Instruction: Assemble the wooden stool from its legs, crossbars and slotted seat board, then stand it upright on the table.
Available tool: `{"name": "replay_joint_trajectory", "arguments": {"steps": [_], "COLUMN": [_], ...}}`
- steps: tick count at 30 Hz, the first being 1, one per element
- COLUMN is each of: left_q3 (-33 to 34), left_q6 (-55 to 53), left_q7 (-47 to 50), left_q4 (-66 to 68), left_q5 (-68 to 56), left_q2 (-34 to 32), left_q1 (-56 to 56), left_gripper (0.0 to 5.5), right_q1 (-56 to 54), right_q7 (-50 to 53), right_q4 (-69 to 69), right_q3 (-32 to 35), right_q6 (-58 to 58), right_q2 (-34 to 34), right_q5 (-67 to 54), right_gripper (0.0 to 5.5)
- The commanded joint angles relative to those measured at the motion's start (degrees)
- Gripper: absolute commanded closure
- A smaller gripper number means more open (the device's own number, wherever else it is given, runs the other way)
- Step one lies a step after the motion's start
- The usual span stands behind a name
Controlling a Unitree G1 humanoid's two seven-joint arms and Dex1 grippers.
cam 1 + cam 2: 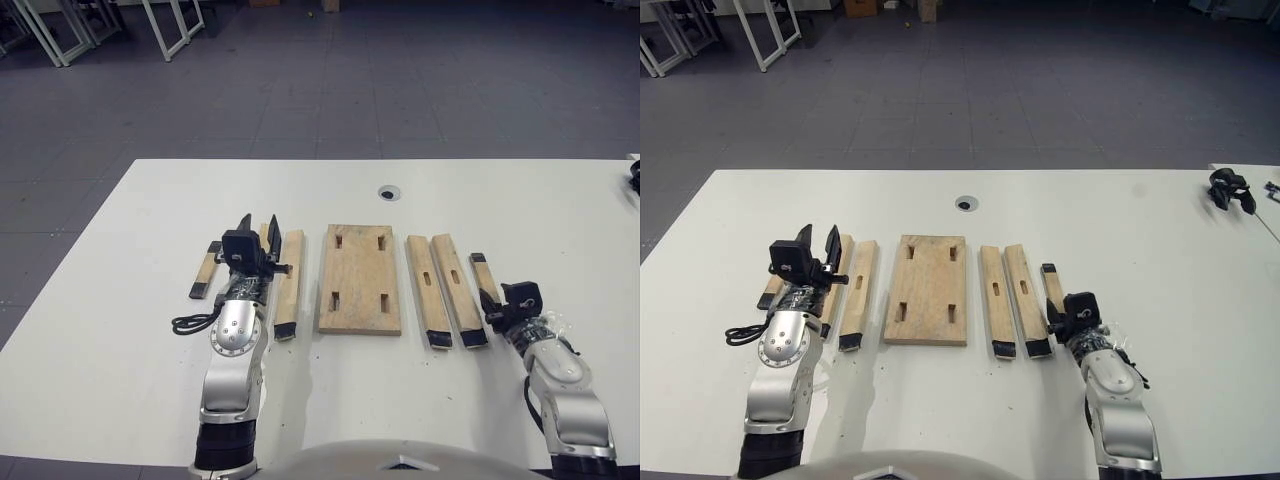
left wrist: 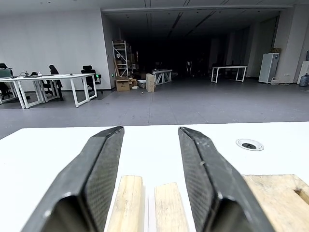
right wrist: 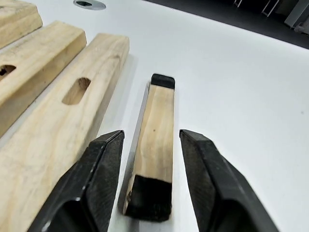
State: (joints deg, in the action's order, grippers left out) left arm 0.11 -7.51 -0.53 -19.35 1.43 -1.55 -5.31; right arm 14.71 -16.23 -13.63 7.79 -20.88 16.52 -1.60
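Wooden stool is just a row of loose parts on the white tabletop (image 1: 150,200) right now: the slotted seat board (image 1: 360,280) lies flat in the middle, a pair of slotted legs (image 1: 443,290) sits just to its right, another pair of legs (image 1: 290,280) just to its left, and a short crossbar lies at each outer end. The right gripper (image 3: 150,135) has its jaws spread wide on either side of the right crossbar (image 3: 155,116), near the dark-capped end and apparently not touching it. The left gripper (image 1: 259,222) hangs over the left legs, jaws also wide apart and holding nothing. My guess is that it's all stiff, light timber, so pinching each stick across its narrow width near mid-length should work, and those dark end caps might be grippier. The board looks too wide to pinch flat, so I'd grab it by an edge.
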Motion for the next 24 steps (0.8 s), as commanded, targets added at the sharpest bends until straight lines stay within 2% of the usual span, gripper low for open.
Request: {"name": "replay_joint_trajectory", "arguments": {"steps": [1, 4, 8, 15, 18, 22, 24], "left_q3": [0.2, 0.4, 0.4, 0.9, 1.2, 2.2, 5.2], "left_q6": [-1.0, -1.3, -1.8, -2.0, -2.9, -10.4, -16.6], "left_q7": [0.5, 0.3, 0.0, -0.3, -1.2, -3.6, -4.2], "left_q4": [-0.4, -0.3, -0.1, 0.5, -0.6, -4.4, -5.6], "left_q5": [0.2, -0.1, -0.6, -1.3, -3.9, -14.0, -25.9], "left_q2": [0.1, -0.1, 0.1, -0.2, 0.4, 2.2, 5.1], "left_q1": [-0.7, -0.6, -0.5, 0.6, 1.8, 3.5, 5.3], "left_gripper": [3.45, 3.45, 3.45, 3.45, 3.45, 3.45, 3.45], "right_q1": [0.7, 0.9, 1.3, -0.3, -4.7, -9.9, -12.7], "right_q7": [0.2, 1.2, 3.4, 4.6, 4.8, 3.4, 1.6], "right_q4": [1.2, 1.8, 3.8, 5.9, 1.6, -5.3, -7.9], "right_q3": [-0.8, -0.4, 1.4, 1.1, 2.0, 1.5, 0.2], "right_q6": [-2.3, -4.3, -7.0, -6.0, 0.1, 1.7, 1.1], "right_q2": [-0.3, -1.2, -2.8, -2.2, -0.3, 0.9, 1.4], "right_q5": [-0.5, -1.3, -2.5, -2.1, -1.6, -2.8, -3.9], "right_gripper": [3.4, 3.49, 4.18, 4.19, 4.19, 4.19, 4.19]}}
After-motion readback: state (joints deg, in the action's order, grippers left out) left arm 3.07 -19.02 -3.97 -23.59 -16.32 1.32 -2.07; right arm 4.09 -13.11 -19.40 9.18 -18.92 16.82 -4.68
